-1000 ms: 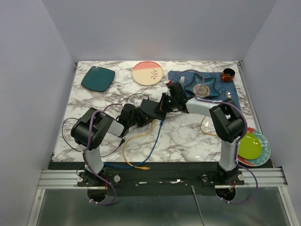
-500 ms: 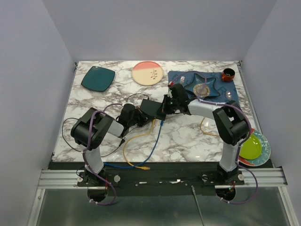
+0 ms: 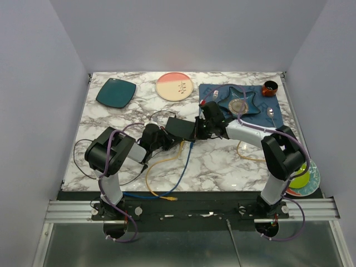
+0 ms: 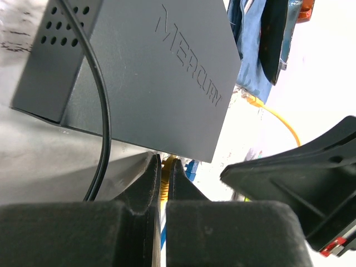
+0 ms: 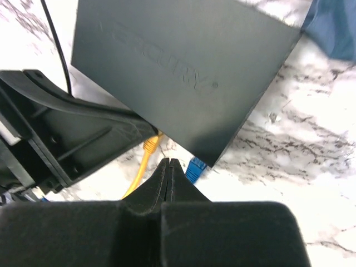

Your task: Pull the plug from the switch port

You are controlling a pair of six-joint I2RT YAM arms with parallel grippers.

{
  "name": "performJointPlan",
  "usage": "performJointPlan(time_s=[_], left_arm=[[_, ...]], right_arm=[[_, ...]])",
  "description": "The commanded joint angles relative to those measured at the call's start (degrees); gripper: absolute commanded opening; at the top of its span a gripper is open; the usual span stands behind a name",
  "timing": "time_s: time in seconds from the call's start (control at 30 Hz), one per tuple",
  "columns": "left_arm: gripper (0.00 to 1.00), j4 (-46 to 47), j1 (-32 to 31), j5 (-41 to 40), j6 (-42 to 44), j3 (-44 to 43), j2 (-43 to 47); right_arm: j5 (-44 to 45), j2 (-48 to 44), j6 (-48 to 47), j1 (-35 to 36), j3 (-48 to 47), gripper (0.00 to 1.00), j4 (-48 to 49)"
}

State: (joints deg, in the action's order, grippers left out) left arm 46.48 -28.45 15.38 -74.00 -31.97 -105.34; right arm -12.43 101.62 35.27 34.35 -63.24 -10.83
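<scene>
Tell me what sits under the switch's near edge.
A yellow plug and a blue plug poke out from beneath the switch, the yellow one pinched by the left hand. The sockets themselves are hidden by the box's body.

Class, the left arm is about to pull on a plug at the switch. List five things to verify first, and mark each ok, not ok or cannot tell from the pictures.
1. Left gripper shut on the yellow plug: ok, yellow shows between its closed fingers.
2. Yellow plug not yet out of the switch: ok, it meets the box's edge.
3. Right gripper bracing the switch: cannot tell. It is shut and empty with its tips close to the edge, but contact is unclear.
4. Blue plug outside the left grip: ok, it sits beside the yellow one.
5. Yellow cable slack: ok, it curves loosely.
</scene>
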Motion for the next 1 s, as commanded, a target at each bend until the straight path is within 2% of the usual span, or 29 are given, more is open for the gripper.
performJointPlan(time_s=[0.0,0.4,0.73,0.9,0.97], left_arm=[[0.0,-3.4,0.3,-0.5,1.1,1.4,-0.6],[0.0,-3.2,0.3,-0.3,1.4,2.6,0.6],[0.0,-2.3,0.3,-0.1,2.0,7.0,2.9],[0.0,-2.5,0.3,-0.2,2.4,8.4,5.3],[0.0,-2.9,0.6,-0.1,2.7,8.2,7.5]], right_arm=[[0.9,1.9,-1.3,1.8,-0.3,0.01,-2.3],[2.0,8.7,-0.1,2.5,-7.1,0.01,-5.3],[4.0,11.6,2.2,2.5,-11.4,0.01,-6.6],[4.3,11.1,2.6,2.5,-11.2,0.01,-6.4],[3.3,7.6,2.9,2.4,-8.5,0.01,-3.9]])
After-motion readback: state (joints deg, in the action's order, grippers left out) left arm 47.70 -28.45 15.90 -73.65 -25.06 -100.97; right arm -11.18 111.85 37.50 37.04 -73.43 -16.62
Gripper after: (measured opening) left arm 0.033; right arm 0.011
